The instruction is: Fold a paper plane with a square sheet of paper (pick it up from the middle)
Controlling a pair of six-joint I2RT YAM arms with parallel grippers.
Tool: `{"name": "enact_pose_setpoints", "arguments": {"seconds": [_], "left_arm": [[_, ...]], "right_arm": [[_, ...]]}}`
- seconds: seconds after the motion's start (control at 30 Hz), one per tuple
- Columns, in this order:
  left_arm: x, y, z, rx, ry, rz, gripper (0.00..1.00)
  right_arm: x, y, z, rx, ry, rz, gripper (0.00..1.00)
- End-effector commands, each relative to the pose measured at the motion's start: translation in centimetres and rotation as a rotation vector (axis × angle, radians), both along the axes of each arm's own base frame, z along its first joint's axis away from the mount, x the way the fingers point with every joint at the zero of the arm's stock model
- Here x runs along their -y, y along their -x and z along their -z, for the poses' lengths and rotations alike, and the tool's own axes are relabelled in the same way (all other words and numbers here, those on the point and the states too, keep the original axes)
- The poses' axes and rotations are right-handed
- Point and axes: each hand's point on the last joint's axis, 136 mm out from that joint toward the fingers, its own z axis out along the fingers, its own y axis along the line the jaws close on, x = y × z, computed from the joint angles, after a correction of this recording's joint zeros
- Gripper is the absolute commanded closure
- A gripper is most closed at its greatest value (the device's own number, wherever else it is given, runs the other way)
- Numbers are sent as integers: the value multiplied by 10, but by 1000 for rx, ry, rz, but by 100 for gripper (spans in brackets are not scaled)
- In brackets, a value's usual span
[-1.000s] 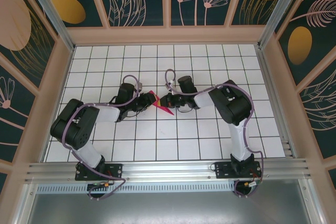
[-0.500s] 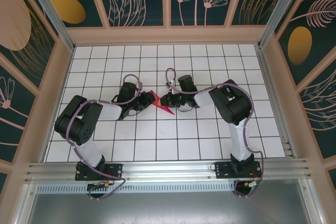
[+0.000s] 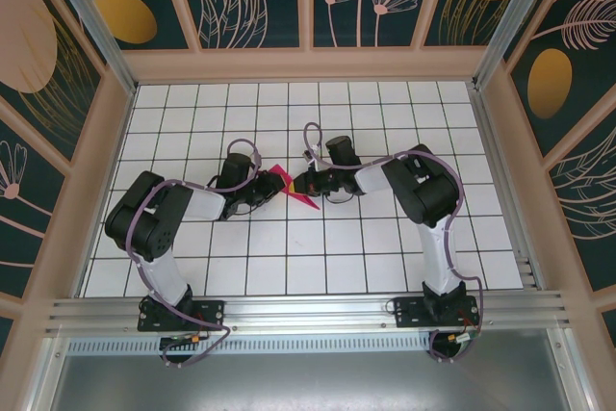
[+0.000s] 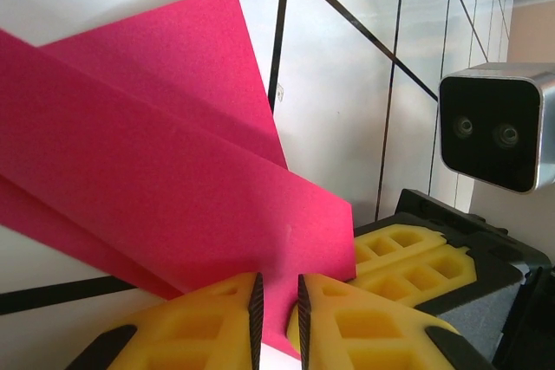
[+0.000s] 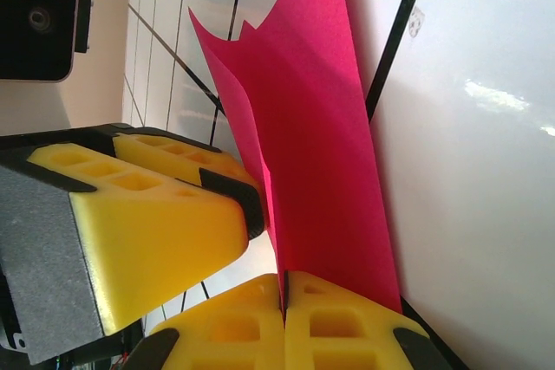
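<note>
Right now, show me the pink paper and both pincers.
folded pink paper (image 4: 173, 171), left wrist view, middle of the broad flap.
left pincer (image 4: 277, 292), left wrist view, between its yellow fingertips.
right pincer (image 5: 283, 288), right wrist view, where its fingertips meet.

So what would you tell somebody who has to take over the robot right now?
Grippers: left gripper has its fingers part open at the paper; right gripper is shut on it, from the opposite side.
Where: the paper is between the two, at the middle of the table.
Done: it is already folded into layered, creased flaps.
Left: the remaining folds; it is not a slim dart yet.
</note>
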Motion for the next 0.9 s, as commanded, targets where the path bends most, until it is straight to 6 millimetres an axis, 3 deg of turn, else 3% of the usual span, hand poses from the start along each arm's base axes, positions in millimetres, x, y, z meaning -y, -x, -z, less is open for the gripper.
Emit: {"name": "enact_pose_setpoints", "arguments": {"seconds": [0.0, 0.47, 0.87], "left_arm": [[1, -5, 3, 19, -18, -8, 78], [-9, -4, 24, -77, -59, -77, 79], [-23, 2, 47, -168, -146, -127, 85]], "right_arm": [[1, 2, 11, -41, 23, -11, 100], [0, 1, 5, -29, 48, -30, 97], [4, -1, -13, 31, 68, -56, 80]]}}
